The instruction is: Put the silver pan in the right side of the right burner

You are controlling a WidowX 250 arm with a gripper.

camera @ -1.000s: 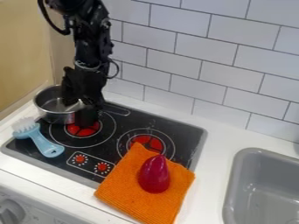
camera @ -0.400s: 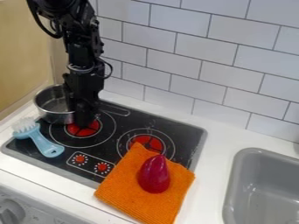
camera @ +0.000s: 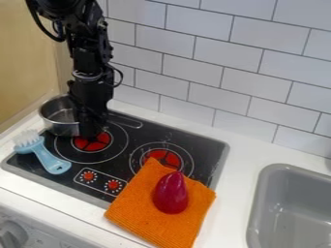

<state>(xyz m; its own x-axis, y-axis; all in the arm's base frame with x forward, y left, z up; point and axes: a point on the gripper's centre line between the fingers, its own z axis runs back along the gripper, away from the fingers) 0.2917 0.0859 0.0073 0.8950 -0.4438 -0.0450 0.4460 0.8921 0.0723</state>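
One silver pan (camera: 59,127), one gripper (camera: 90,130) — perhaps touching it, two burners (camera: 169,159)

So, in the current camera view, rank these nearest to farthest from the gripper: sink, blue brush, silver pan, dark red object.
1. Silver pan, beside the gripper, picture left.
2. Blue brush, left, below the pan.
3. Dark red object, on the orange cloth.
4. Sink, at the picture's right edge.

Hangs in from the top edge at the upper left, black and nearly upright. Carries one cable (camera: 37,26) bowed out up high, another looped beside the wrist (camera: 87,76). Points the gripper (camera: 89,131) downward.
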